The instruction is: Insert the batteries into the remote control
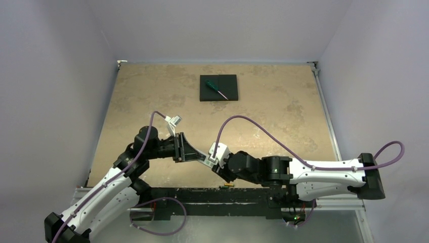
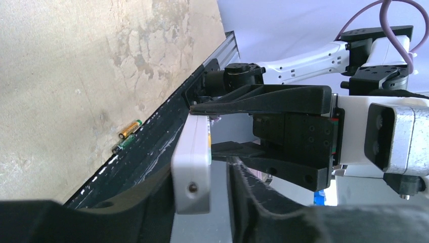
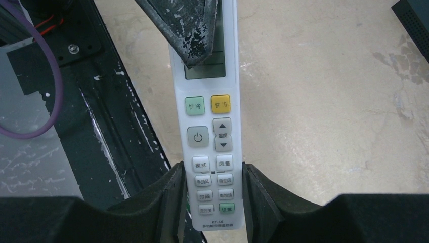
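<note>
Above the near edge of the counter [image 1: 152, 91], the right end effector [image 3: 212, 172] grasps the remote [image 3: 205, 116], lengthwise toward the left end effector [image 2: 202, 174], which straddles its display end, grip unclear; the batteries [image 2: 127, 135] lie below.

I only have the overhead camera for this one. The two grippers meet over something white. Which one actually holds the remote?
Observer: The right gripper. Its fingers clamp the remote control's long edges at the bottom button rows.
Operator: And the left one?
Observer: The left gripper straddles the other end, face and back, with a gap showing beside one finger.
Operator: Batteries in yet?
Observer: The left wrist camera shows two batteries lying on the table beside the black rail.
</note>
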### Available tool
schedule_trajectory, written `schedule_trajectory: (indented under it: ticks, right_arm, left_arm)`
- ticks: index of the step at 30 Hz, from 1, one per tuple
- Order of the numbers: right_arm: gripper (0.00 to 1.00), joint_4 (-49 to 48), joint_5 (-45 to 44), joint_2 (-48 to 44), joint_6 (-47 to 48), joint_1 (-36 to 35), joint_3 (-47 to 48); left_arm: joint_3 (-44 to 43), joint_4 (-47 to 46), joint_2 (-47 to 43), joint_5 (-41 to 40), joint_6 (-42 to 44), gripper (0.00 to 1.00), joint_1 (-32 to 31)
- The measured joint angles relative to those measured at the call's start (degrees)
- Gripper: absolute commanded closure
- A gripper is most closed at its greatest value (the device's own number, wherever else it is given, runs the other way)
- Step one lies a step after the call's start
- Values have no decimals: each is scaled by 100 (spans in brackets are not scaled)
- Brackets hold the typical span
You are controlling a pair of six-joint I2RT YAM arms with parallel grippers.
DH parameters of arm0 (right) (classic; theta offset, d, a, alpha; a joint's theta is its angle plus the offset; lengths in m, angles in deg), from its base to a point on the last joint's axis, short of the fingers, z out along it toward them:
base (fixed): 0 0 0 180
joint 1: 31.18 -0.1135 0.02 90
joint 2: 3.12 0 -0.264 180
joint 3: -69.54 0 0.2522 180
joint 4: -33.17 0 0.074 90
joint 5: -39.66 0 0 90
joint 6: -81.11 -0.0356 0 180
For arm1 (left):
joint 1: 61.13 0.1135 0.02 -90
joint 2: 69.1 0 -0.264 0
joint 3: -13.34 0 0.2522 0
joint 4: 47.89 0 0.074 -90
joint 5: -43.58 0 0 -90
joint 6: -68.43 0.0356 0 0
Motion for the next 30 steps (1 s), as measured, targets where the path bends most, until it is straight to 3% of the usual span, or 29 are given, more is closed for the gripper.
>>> schedule_trajectory:
  ticks: [5,7,10,16,18,24,30]
  right_arm:
    - [100,13,-96,7,-2,-42,0]
    - [100,31,-122,7,7,-55,0]
    - [99,70,-114,11,7,-59,0]
    - [48,98,-122,4,4,-59,-2]
    - [38,103,-127,-4,-4,-66,-2]
    - [25,269,-310,-107,-87,-70,63]
    - [22,479,-662,-103,-157,-310,273]
  left_arm:
    - [7,-11,9,-13,11,87,0]
    - [74,-17,9,-26,9,99,11]
    - [151,-68,7,-22,-26,100,17]
    - [245,-192,-39,-44,-127,100,26]
    - [310,-223,-127,-81,-212,100,26]
    - [584,-188,-518,-356,-599,100,26]
    - [699,-2,-918,-719,-1032,100,26]
